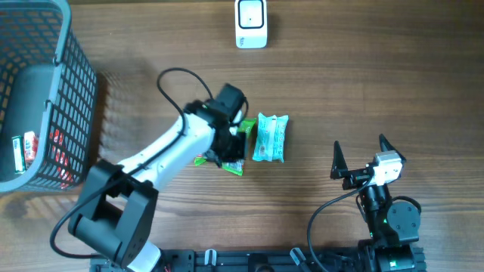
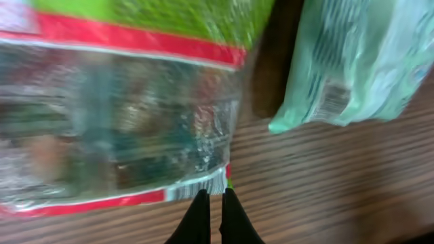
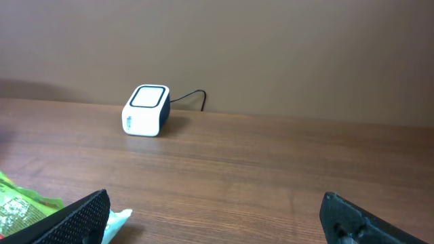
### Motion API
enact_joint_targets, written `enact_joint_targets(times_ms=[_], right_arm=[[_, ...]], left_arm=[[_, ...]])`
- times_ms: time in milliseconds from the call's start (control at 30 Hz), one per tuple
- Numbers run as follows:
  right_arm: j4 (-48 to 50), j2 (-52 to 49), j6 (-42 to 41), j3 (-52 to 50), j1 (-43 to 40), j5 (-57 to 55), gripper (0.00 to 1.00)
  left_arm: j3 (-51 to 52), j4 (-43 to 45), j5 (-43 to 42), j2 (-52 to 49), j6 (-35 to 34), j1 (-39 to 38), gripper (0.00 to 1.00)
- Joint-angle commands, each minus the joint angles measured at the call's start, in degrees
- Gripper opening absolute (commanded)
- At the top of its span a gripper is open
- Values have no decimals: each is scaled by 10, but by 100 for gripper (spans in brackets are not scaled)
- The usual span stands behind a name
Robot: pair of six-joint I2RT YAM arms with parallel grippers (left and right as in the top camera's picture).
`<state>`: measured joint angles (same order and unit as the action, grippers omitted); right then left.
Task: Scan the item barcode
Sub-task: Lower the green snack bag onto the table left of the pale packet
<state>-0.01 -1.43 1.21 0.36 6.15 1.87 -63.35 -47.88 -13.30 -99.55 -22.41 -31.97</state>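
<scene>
From above, the left gripper (image 1: pixel 227 145) sat right over the green pack (image 1: pixel 234 168) in the middle of the frame. The pack peeked out under it, so I could not tell which way it ran long. A teal pack (image 1: pixel 270 137) lay just beside it, to the right. The scanner (image 1: pixel 251 24) stood at the top, well apart from the packs. The right gripper (image 1: pixel 359 162) waited at the lower right, opened wide, holding nothing. The left arm was much nearer the pack. A basket (image 1: pixel 76 83) stood at the far left.

The left wrist view showed more. The two fingers (image 2: pixel 199 220) were squeezed together at the bottom, tips touching the green pack's (image 2: pixel 115 135) lower edge. I could not tell if they pinched it. Here the pack ran long across the frame.

Only the right wrist view showed the scanner (image 3: pixel 146 110) from the side, at the upper left, with its flat top facing up. I think the pack must go up there.
</scene>
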Motion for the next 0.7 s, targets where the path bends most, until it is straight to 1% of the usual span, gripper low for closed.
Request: enact_joint_targets(times_ms=[0,133,200,300,433,500,600,667], right_arm=[[3,1,1,-1,-3,-3,100],[3,1,1,-1,-3,-3,100],[3,1,1,-1,-3,-3,100],[3,1,1,-1,-3,-3,100],[3,1,1,-1,-3,-3,100],[3,1,1,-1,-3,-3,100],[3,1,1,-1,-3,-3,100],[3,1,1,-1,-3,-3,100]], left_arm=[[46,32,57,-9,-36,-18,4],[82,106,65,-9,-40,-19,4],[95,129,54,-9,-47,-19,7],[99,132,34,-9,-51,-19,11],[99,133,21,-9,-50,-19,10],[98,138,-6,-9,-50,-19,10],[87,151,-84,-9,-48,-13,14],[78,160,-125,-8,-48,-7,13]])
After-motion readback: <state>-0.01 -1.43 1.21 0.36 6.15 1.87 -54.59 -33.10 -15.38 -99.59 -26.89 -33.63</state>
